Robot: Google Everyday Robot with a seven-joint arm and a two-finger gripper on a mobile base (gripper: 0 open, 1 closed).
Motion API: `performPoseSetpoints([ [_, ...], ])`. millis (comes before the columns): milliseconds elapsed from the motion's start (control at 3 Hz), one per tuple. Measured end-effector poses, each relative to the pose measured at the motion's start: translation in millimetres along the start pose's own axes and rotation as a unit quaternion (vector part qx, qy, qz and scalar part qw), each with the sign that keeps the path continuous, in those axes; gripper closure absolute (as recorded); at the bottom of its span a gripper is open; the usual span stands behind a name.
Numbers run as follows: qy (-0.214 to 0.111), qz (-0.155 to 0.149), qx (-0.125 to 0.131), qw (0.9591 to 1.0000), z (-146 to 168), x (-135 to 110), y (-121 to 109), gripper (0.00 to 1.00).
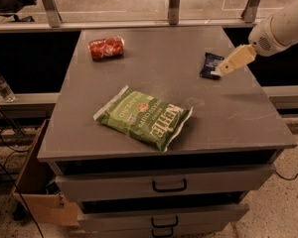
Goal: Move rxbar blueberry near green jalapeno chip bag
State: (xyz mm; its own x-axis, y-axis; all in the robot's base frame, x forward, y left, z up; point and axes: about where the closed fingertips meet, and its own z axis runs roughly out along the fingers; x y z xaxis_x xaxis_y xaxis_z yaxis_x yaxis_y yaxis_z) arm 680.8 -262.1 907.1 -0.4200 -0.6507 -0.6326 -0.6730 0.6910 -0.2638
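Note:
The rxbar blueberry (209, 65), a small flat dark navy wrapper, lies on the grey cabinet top (154, 83) toward the right rear. The green jalapeno chip bag (143, 117), large and puffy with white "Kettle" lettering, lies at the middle front of the top. My gripper (225, 68) reaches in from the right on a white arm; its pale tip sits at the bar's right edge, just above it. The bar lies well apart from the bag.
A red soda can lies at the rear left. The cabinet has drawers (169, 185) below its front edge. A metal rail (139, 24) runs behind. A cardboard box (37, 182) stands on the floor at left.

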Motion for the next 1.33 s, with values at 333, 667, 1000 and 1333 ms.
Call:
performPoseSetpoints([
  [333,-0.015,0.065,0.007,0.9978,37,-8,-11,0.00],
  [667,-0.018,0.126,0.008,0.9918,66,-5,-13,0.00],
  [1000,-0.013,0.177,0.009,0.9841,89,6,-12,0.00],
  [1333,-0.014,0.201,0.004,0.9794,106,4,-4,0.18],
])
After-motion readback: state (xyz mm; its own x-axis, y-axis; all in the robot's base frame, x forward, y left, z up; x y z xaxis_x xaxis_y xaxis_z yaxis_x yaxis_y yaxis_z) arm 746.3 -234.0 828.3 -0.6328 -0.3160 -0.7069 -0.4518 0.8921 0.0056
